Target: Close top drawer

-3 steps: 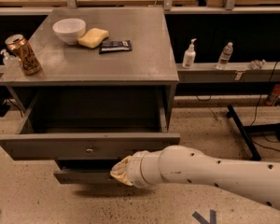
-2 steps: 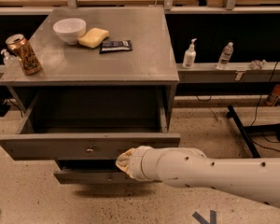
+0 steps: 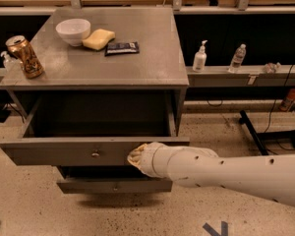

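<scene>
The top drawer point(image 3: 64, 151) of the grey metal cabinet stands pulled far out, its long flat front panel facing me with a small lock point(image 3: 95, 155) at its middle and a dark interior behind. My white arm point(image 3: 221, 173) reaches in from the right. My gripper point(image 3: 135, 156) is at the arm's tip, up against the drawer's front panel just right of the lock. The fingers are visible at the tip.
A lower drawer point(image 3: 113, 185) sticks out slightly below. On the cabinet top point(image 3: 152, 58) stand a tilted can point(image 3: 24, 56), a white bowl point(image 3: 73, 31), a yellow sponge point(image 3: 99, 38) and a dark packet point(image 3: 121, 47). Two bottles point(image 3: 200, 58) stand on a shelf at right.
My arm has moved up, from below the drawer front to against its panel. The drawer is still open about as far as before.
</scene>
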`<state>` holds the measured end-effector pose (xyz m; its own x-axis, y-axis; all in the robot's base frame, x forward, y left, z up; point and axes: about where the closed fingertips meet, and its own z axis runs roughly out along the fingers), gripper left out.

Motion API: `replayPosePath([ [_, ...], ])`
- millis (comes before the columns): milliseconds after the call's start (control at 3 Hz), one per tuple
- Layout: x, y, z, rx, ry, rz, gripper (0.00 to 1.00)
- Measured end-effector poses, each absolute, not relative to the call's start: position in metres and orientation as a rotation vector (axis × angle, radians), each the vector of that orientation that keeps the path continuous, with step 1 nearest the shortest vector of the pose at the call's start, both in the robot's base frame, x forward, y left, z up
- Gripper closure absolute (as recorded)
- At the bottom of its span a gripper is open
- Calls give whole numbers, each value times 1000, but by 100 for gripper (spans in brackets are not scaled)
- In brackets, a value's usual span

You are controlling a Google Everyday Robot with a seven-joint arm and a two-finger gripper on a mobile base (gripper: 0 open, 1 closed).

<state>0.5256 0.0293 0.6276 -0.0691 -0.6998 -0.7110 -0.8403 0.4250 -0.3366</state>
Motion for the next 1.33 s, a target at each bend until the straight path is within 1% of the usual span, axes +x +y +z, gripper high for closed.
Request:
replayPosePath([
  [333,526,29,628,-1322,1813,204,100],
  [1000,565,28,629,-1308,1813,187,100],
  [1333,565,28,629,-1308,1813,187,100],
])
